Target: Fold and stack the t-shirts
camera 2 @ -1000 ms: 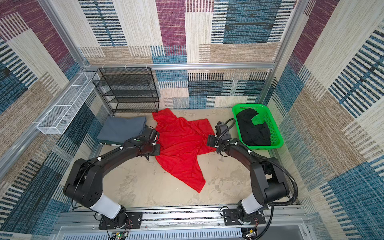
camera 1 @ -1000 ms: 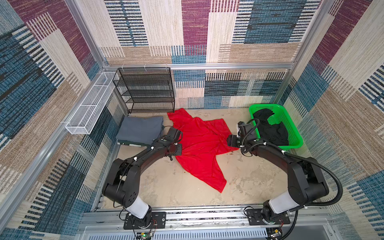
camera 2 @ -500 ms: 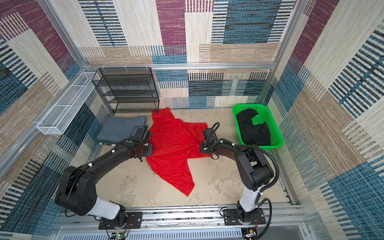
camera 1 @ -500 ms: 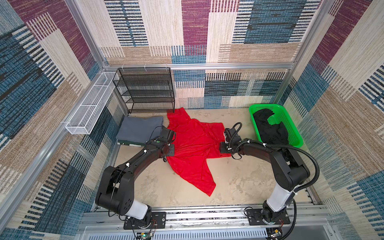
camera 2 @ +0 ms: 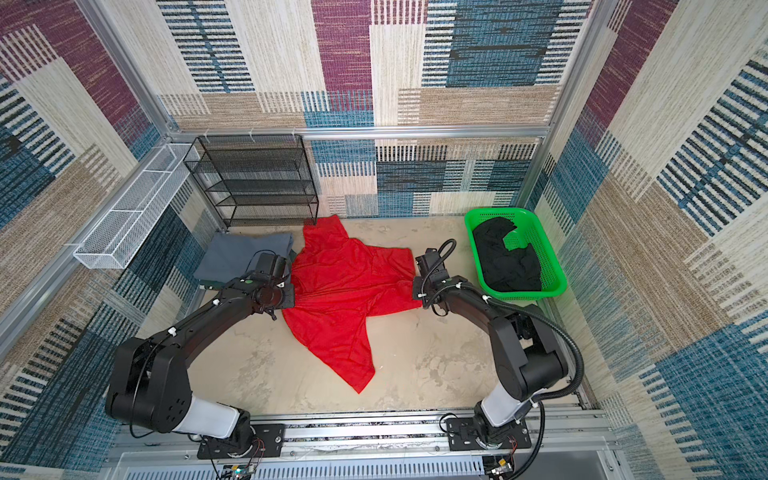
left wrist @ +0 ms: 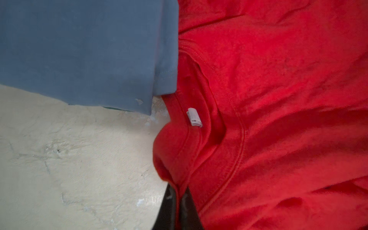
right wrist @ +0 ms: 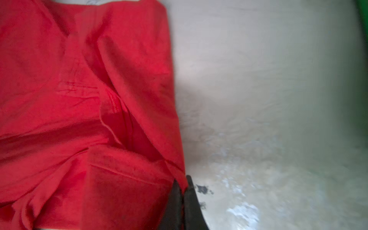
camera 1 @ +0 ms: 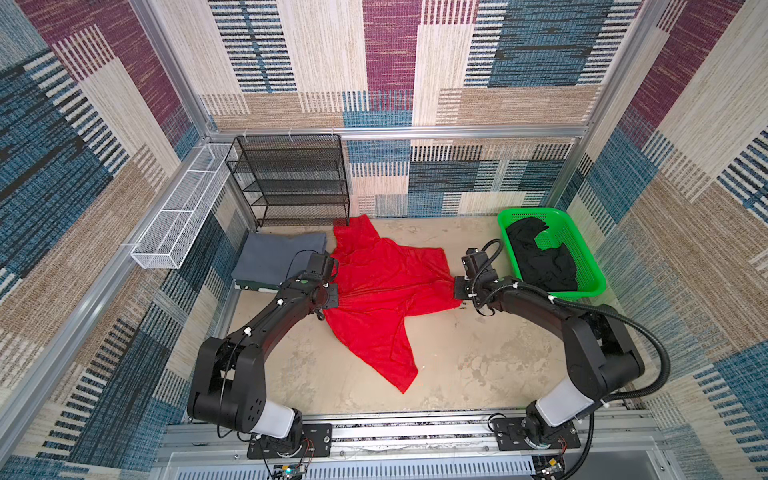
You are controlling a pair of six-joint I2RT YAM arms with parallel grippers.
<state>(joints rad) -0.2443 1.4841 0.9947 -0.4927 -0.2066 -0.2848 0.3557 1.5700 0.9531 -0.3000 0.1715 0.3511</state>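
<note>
Fingers of left gripper: clenched on the collar of the red t-shirt, near its white label. Fingers of right gripper: clenched on the opposite edge of the same shirt, cloth drawn into taut creases between the two grips. Spread over the middle of the tabletop, rumpled, not yet flat, one long flap trailing toward the near side.

Judged about a third done: grey t-shirt folded into a neat rectangle at the far left; red one only at the spreading stage, no fold made; black t-shirt bunched in the green basket, untouched. Stack started: grey shirt on a folded dark green one.

Tight on the far and left sides: red corner up against the foot of the black wire rack, collar edge touching the grey shirt in the left wrist view. Plenty of bare tabletop toward the near side, plus a strip between the right grip and the basket: likely the best room for pulling flat and folding.
</note>
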